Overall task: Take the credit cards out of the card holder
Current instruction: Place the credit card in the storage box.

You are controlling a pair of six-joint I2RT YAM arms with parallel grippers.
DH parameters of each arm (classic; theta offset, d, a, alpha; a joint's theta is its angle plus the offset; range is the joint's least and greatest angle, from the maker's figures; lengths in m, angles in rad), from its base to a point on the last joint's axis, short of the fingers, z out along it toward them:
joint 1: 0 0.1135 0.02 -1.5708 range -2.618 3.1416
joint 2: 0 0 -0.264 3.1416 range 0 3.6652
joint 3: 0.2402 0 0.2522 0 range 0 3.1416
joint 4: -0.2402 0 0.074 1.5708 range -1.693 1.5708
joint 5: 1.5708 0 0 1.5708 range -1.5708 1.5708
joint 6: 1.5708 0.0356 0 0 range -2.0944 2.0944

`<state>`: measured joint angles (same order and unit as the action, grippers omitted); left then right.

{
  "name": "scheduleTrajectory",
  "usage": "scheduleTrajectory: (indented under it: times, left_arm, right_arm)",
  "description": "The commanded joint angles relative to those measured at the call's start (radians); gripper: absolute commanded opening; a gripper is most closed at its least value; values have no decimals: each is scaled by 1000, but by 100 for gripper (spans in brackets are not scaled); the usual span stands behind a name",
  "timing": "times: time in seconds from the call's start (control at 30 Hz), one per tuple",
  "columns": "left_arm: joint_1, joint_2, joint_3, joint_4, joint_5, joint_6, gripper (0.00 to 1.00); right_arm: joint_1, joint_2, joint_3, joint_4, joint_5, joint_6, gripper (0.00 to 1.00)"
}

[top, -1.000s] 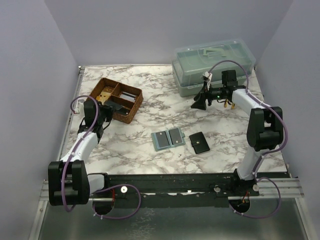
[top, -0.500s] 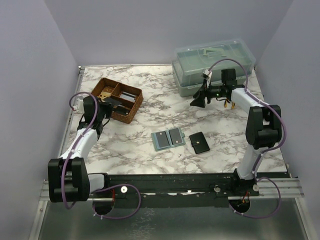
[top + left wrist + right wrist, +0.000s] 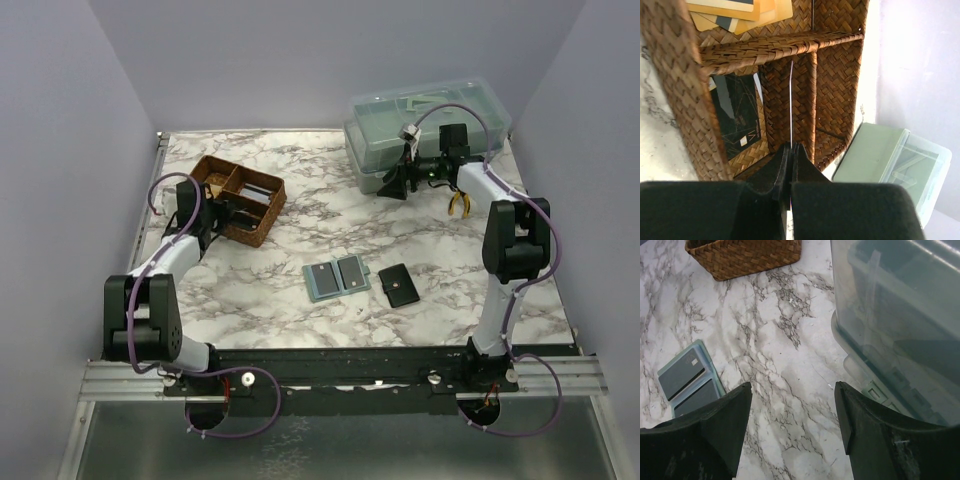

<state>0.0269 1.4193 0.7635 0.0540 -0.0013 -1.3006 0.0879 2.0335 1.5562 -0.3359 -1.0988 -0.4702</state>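
Note:
The sage-green card holder (image 3: pixel 337 278) lies unfolded at the table's middle, showing two dark inner panels; it also appears at the left edge of the right wrist view as the card holder (image 3: pixel 687 382). My left gripper (image 3: pixel 222 212) hangs over the wicker basket (image 3: pixel 236 198), shut on a thin card (image 3: pixel 791 100) seen edge-on between the left gripper's (image 3: pixel 791 147) fingers. Tan cards (image 3: pixel 740 12) lie in one basket compartment and a black card (image 3: pixel 737 112) in another. My right gripper (image 3: pixel 392 185) stands open and holds nothing, far from the holder, beside the plastic box; the right gripper (image 3: pixel 792 390) shows only marble between its fingers.
A black snap wallet (image 3: pixel 398 285) lies right of the card holder. A clear lidded plastic box (image 3: pixel 425 130) stands at the back right, close to my right fingers. A yellow-handled tool (image 3: pixel 459 204) rests on the table near the right arm. Walls close in on both sides.
My left gripper has moved slightly over the basket, still shut on the card. My right gripper has drawn back toward the plastic box. The card holder has not moved.

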Motion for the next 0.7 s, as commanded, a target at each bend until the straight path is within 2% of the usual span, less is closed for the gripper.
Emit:
scheduleTrajectory:
  times: [0.0, 0.23, 0.37, 0.53, 0.67]
  left_arm:
    - [-23, 75, 87, -51, -32, -7, 0]
    - [-58, 115, 196, -252, -163, -10, 0]
    - [-62, 138, 218, -291, -179, -27, 0]
    - [-68, 191, 247, -290, -145, -26, 6]
    - [-69, 214, 266, -289, -138, -14, 18]
  right_arm:
    - [-3, 21, 32, -27, -31, 0, 73]
    - [-4, 5, 14, -15, -16, 16, 73]
    - [-4, -4, 3, -7, -14, 20, 73]
    - [-4, -13, -6, 7, -14, 27, 73]
    - [-4, -24, -18, 16, -11, 27, 73]
